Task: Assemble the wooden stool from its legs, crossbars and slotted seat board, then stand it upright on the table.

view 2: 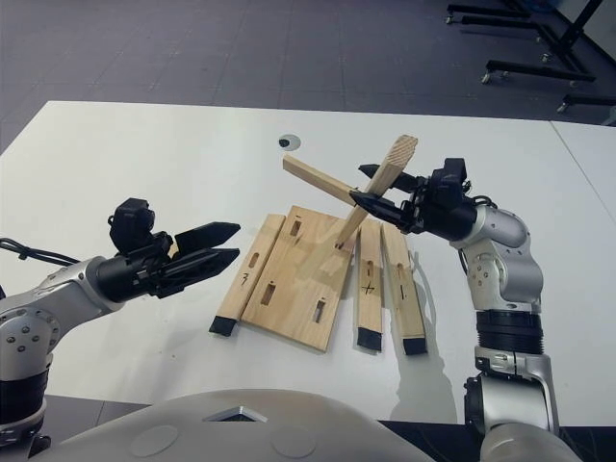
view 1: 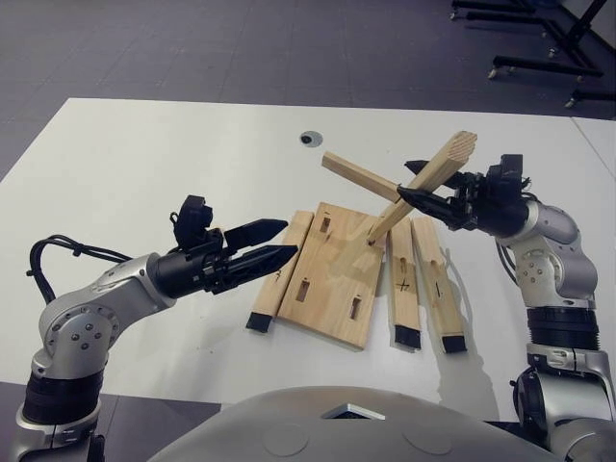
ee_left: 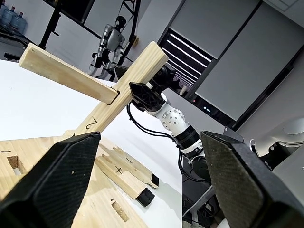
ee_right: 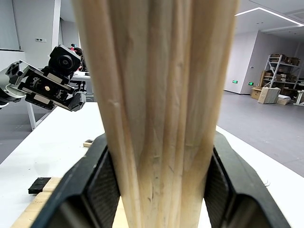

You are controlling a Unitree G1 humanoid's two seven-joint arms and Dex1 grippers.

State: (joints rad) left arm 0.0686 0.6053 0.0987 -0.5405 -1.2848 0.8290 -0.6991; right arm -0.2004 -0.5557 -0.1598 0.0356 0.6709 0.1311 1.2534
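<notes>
Left eye view: at mid-frame the slotted seat board [view 1: 332, 274] lies flat on the table [view 1: 144, 164], with loose legs [view 1: 402, 279] alongside. Right of centre, the right gripper [view 1: 406, 179] clamps a tilted leg [view 1: 452, 154] that carries a crossbar [view 1: 356, 175], its lower end at the board. At lower left the left gripper [view 1: 289, 238] hovers.

Left wrist view: its fingers [ee_left: 57, 185] are spread, gripping nothing.

Right wrist view: the pads [ee_right: 95, 190] press against the leg.

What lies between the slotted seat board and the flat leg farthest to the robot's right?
Between seat board and that far leg lies another leg, flat, black cap toward the robot, seen in both eye views.
</notes>
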